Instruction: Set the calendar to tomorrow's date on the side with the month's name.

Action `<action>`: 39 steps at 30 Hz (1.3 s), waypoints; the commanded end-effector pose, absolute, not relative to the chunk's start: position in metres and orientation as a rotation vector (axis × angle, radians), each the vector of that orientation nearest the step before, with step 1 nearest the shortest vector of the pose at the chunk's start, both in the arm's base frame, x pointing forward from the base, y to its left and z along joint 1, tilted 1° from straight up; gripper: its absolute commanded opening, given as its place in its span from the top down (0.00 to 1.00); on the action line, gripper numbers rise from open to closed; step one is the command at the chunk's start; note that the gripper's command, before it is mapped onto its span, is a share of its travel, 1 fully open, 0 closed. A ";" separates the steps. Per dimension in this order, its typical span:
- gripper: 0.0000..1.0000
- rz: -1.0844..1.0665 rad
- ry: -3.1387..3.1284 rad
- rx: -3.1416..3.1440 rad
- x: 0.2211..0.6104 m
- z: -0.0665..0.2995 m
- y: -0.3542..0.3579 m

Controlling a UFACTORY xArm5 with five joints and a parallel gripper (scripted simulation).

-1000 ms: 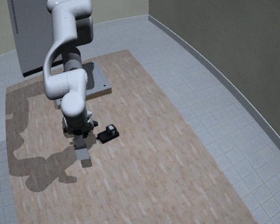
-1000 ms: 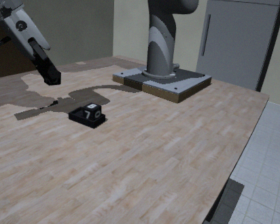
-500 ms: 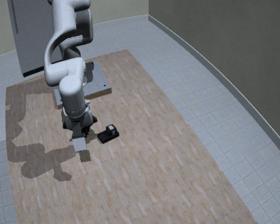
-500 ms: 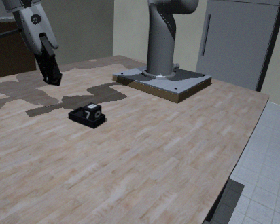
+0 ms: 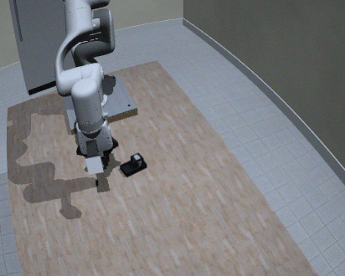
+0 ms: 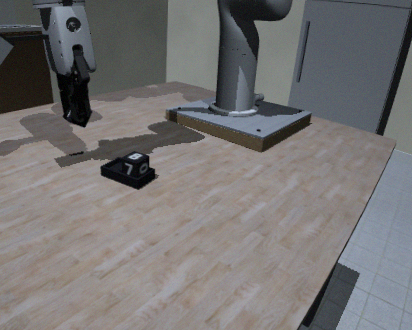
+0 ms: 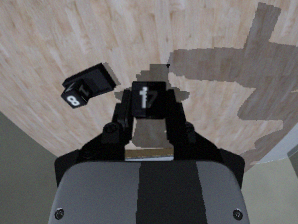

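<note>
The small black tray [image 5: 126,170] [image 6: 113,175] [image 7: 102,75] lies on the table. One black cube [image 5: 137,159] [image 6: 136,164] [image 7: 74,95] sits in one end of it; the other end holds no cube. In the exterior view, its top shows an 8 and its side faces a 7 and a 0. My gripper [image 6: 79,121] [image 7: 149,100] is shut on the other black cube [image 7: 149,110], held above the table away from the tray. Its face toward the wrist camera bears a partly lit digit, apparently a 4. The held cube's other faces are hidden. I cannot read the month's name.
The robot's base plate [image 5: 121,98] [image 6: 266,131] stands on the wooden table [image 5: 168,209] [image 6: 186,240] behind the tray. A grey cabinet [image 5: 38,46] [image 6: 346,65] stands beyond the table. The arm's shadow falls across the table near the gripper.
</note>
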State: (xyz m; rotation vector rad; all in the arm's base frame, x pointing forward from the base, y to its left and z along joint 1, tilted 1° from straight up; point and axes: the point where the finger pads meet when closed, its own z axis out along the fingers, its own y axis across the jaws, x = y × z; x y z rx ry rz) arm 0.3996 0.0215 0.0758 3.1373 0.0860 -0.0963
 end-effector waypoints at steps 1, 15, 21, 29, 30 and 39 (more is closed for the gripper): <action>0.71 0.075 0.076 3.141 0.399 0.077 0.018; 0.71 0.295 0.068 3.131 0.397 0.077 0.017; 0.71 0.478 0.068 3.111 0.394 0.076 0.017; 0.71 0.542 0.068 3.101 0.394 0.075 0.017; 0.71 0.574 0.068 3.096 0.394 0.075 0.017; 0.71 0.698 0.067 3.072 0.392 0.075 0.017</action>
